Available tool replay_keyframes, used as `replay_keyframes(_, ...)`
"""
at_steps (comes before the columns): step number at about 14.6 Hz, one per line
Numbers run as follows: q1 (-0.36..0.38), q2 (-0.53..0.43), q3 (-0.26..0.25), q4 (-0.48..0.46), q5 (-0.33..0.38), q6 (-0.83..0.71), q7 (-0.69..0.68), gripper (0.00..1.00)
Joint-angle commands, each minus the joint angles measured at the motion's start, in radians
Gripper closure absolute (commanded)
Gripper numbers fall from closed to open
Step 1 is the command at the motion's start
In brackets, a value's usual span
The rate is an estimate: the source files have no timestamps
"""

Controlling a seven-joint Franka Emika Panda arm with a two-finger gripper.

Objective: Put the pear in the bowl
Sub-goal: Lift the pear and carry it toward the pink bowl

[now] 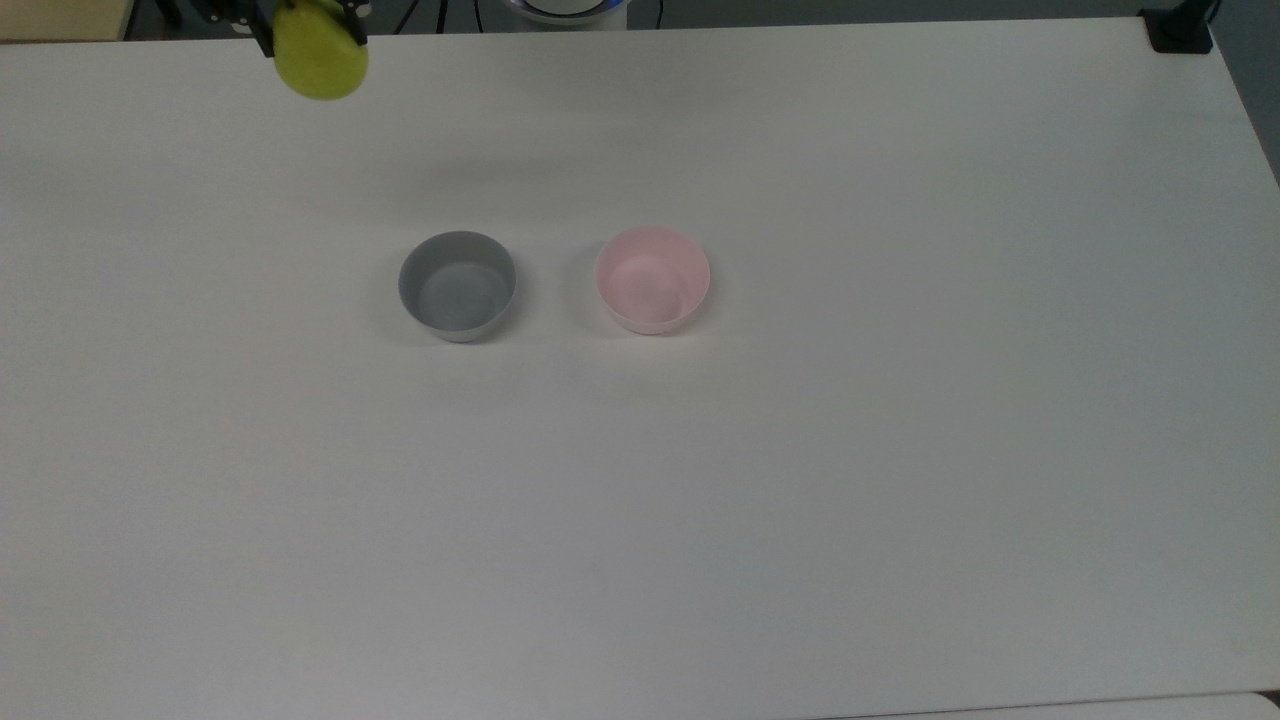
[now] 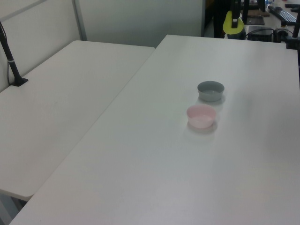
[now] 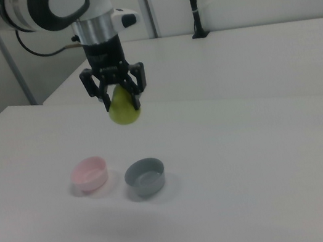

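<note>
The yellow-green pear (image 1: 321, 60) (image 2: 232, 24) (image 3: 124, 110) hangs high in the air, held from above by my gripper (image 3: 118, 100), whose black fingers are shut on its upper part. In the top view the pear sits at the upper left edge, well to the left of both bowls. The pale pink bowl (image 1: 652, 278) (image 2: 201, 116) (image 3: 89, 173) stands on the white table (image 1: 900, 450) with nothing in it. In the right view the pear hangs above and behind the gap between the two bowls.
A grey bowl (image 1: 458, 284) (image 2: 210, 90) (image 3: 145, 176) of the same size stands beside the pink one, on the side nearer the pear in the top view. A second white table (image 2: 56, 103) adjoins at the left view's left. A black clamp (image 1: 1180, 28) sits at the top view's upper right corner.
</note>
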Motion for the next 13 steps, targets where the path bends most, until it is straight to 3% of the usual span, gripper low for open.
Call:
replay_keyframes(1, 0.074, -0.032, -0.002, 0.004, 0.056, -0.022, 0.069, 0.91)
replay_keyframes(5, 0.190, -0.056, -0.008, -0.046, 0.063, 0.007, 0.187, 0.93)
replay_keyframes(13, 0.335, -0.079, -0.008, -0.319, 0.090, 0.312, 0.261, 0.95)
